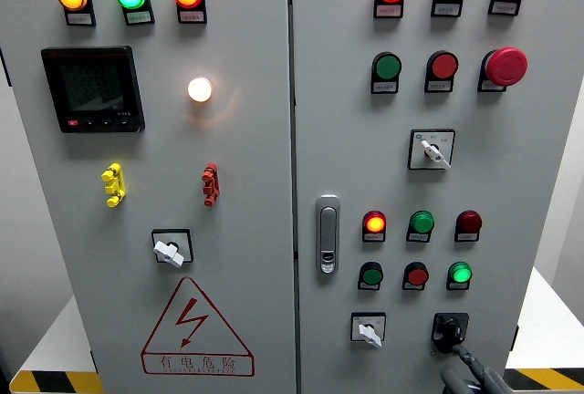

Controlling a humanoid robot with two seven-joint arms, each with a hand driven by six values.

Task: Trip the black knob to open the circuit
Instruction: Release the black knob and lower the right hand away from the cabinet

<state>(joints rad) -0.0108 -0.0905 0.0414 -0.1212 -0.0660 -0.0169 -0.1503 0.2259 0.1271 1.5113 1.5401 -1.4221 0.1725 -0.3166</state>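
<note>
knob (449, 329) | black, on a black square plate | low on our right door, right of a white switch (369, 330)

The right hand (470, 368) is raised from the lower right, grey fingers (459, 355) extended up-left, their tips touching the knob (448, 330).

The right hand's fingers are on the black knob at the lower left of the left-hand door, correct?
Not quite. In the head view the black knob sits at the lower right of the right-hand door, not the left; the right hand reaches up to it there.
</note>
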